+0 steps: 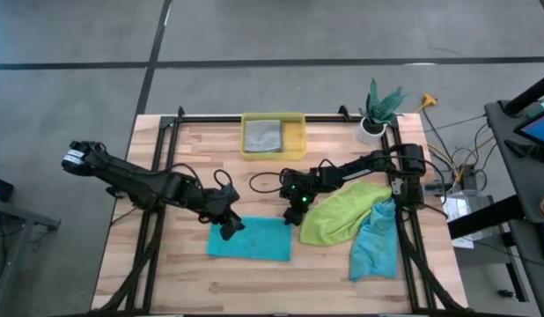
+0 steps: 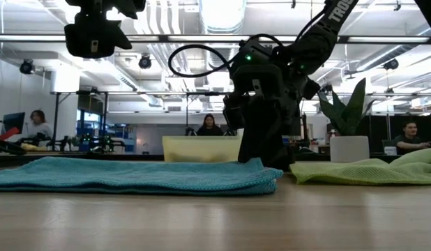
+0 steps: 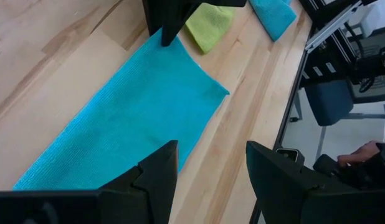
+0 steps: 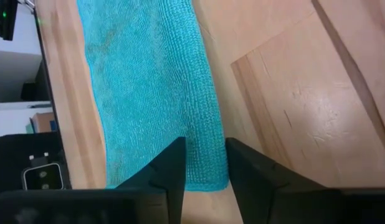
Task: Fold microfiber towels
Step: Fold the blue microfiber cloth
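Bare table ahead of teal towel; bin behind

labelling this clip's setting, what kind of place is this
Probably an open-plan robotics lab or workshop: exposed ceiling ducts, people seated at desks with monitors behind the wooden table, and two robot arms mounted on a black frame around it.

Teal towel, lime towel, grey towel, yellow bin.
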